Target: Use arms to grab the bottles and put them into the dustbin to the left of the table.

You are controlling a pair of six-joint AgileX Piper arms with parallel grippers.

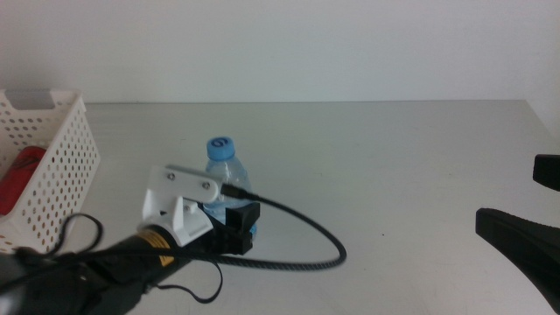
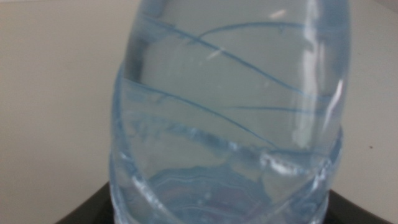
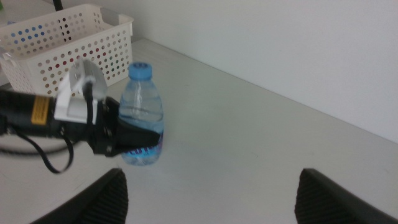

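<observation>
The clear blue-capped water bottle [image 1: 223, 171] is held upright just above the table [image 1: 394, 157], left of its middle. My left gripper [image 1: 238, 223] reaches in from the lower left and is shut on the bottle's lower body; the right wrist view shows its dark jaws [image 3: 134, 140] on either side of the bottle [image 3: 142, 106]. The bottle [image 2: 230, 112] fills the left wrist view. The white perforated dustbin [image 1: 61, 166] stands at the far left with the red can [image 1: 22, 175] lying inside. My right gripper [image 1: 529, 206] waits open at the right edge. The yellow tea bottle is out of view.
A black cable [image 1: 306, 241] loops over the table from the left wrist bracket. The white wall [image 1: 280, 44] backs the table's far edge. The dustbin also shows in the right wrist view [image 3: 68, 43], behind the left arm.
</observation>
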